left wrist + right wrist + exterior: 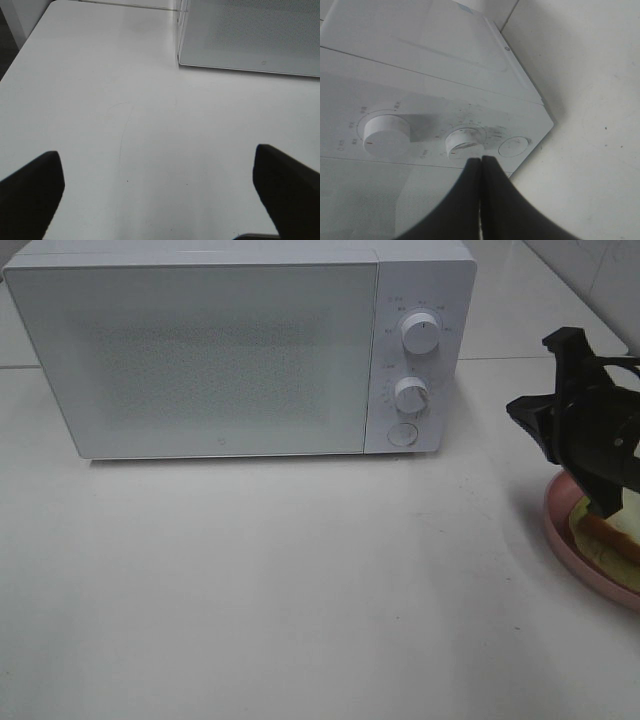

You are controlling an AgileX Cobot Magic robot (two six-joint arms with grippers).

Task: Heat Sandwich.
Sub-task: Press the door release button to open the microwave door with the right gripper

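while my left jaws hang released, spread wide above the white table (150, 100), my right jaws are clenched, their tips pressed flat together. nearer the front, at the right edge of the high view, the sandwich (612, 530) lies on its pink plate (558, 522), partly hidden under my right arm and apart from the microwave (200, 350). farther back that microwave stands on the table with its door closed, and my right jaws point toward its lower knob (464, 142), which sits between the upper knob (385, 136) and the round button (514, 147).
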